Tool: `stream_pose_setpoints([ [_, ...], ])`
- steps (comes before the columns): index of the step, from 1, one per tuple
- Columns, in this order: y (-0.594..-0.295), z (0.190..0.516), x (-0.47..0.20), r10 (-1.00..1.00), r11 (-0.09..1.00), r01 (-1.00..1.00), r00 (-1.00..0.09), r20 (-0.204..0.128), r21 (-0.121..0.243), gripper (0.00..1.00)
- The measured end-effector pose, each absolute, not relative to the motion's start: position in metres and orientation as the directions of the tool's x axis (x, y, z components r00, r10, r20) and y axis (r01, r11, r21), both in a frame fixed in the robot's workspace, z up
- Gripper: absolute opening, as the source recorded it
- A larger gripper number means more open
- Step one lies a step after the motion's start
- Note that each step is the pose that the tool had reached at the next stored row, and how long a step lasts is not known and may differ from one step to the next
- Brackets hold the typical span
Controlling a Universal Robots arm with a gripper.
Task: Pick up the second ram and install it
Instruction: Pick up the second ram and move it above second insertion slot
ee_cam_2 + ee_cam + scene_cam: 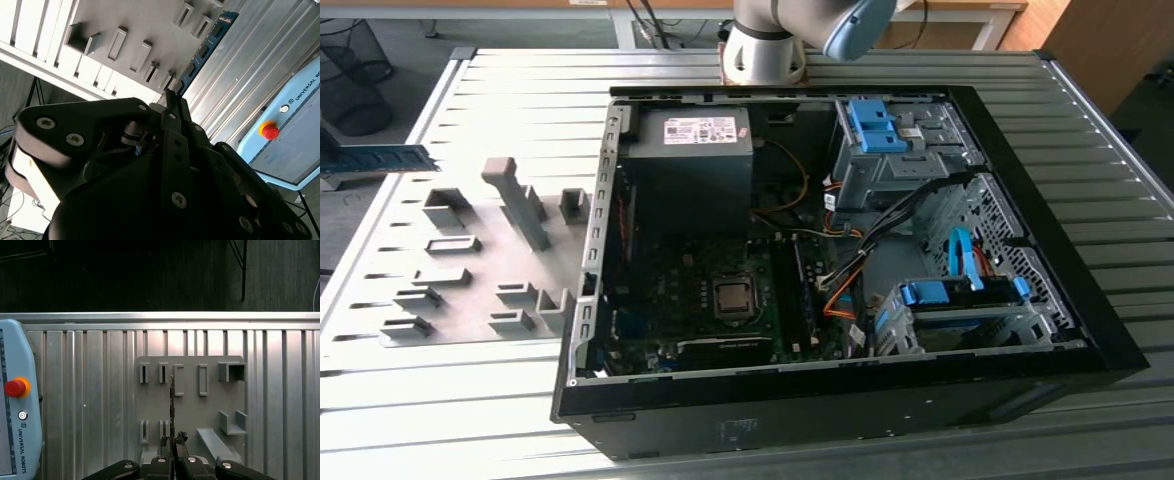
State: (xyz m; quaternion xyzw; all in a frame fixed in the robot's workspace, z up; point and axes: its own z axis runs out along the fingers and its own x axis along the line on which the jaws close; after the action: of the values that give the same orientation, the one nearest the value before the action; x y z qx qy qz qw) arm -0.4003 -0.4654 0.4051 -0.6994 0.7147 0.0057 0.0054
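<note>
The second ram [171, 400] is gripped edge-on by the clenched pincer [172, 441], over the grey fixture plate [210, 410] on the surface [90, 390].

The second ram [171, 405] sat clamped in the claw [172, 441], jutting past its tips. Beyond the claw lay the fixture plate [210, 407] on the surface [100, 390], a pendant [25, 410] off to the claw's side.

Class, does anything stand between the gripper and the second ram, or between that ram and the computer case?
Nothing separates them: the gripper is shut on the second ram. Nothing lies between that ram and the computer case; it is open above.
</note>
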Motion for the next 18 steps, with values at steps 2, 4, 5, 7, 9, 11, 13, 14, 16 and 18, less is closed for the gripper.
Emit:
stream_pose_setpoints([
  [2, -0.4654, 0.405, -0.3994, -1.0, 0.022, -1.0, -0.022, -0.016, 0.001, 0.14],
  [4, -0.4654, 0.405, -0.3986, -1.0, 0.022, -1.0, -0.022, -0.016, 0.001, 0.14],
  [5, -0.4654, 0.405, -0.3981, -1.0, 0.022, -1.0, -0.022, -0.016, 0.001, 0.14],
  [7, -0.4654, 0.405, -0.3971, -1.0, 0.022, -1.0, -0.022, -0.016, 0.001, 0.14],
  [9, -0.4654, 0.4051, -0.3963, -1.0, 0.022, -1.0, -0.022, -0.016, 0.001, 0.14],
  [11, -0.4654, 0.405, -0.3953, -1.0, 0.022, -1.0, -0.022, -0.016, 0.001, 0.14],
  [13, -0.4654, 0.405, -0.3944, -1.0, 0.022, -1.0, -0.022, -0.016, 0.001, 0.14],
  [14, -0.4654, 0.405, -0.394, -1.0, 0.022, -1.0, -0.022, -0.016, 0.001, 0.14],
  [16, -0.4654, 0.4051, -0.3933, -1.0, 0.022, -1.0, -0.022, -0.016, 0.001, 0.14],
  [18, -0.4654, 0.4051, -0.3925, -1.0, 0.022, -1.0, -0.022, -0.016, 0.001, 0.14],
])
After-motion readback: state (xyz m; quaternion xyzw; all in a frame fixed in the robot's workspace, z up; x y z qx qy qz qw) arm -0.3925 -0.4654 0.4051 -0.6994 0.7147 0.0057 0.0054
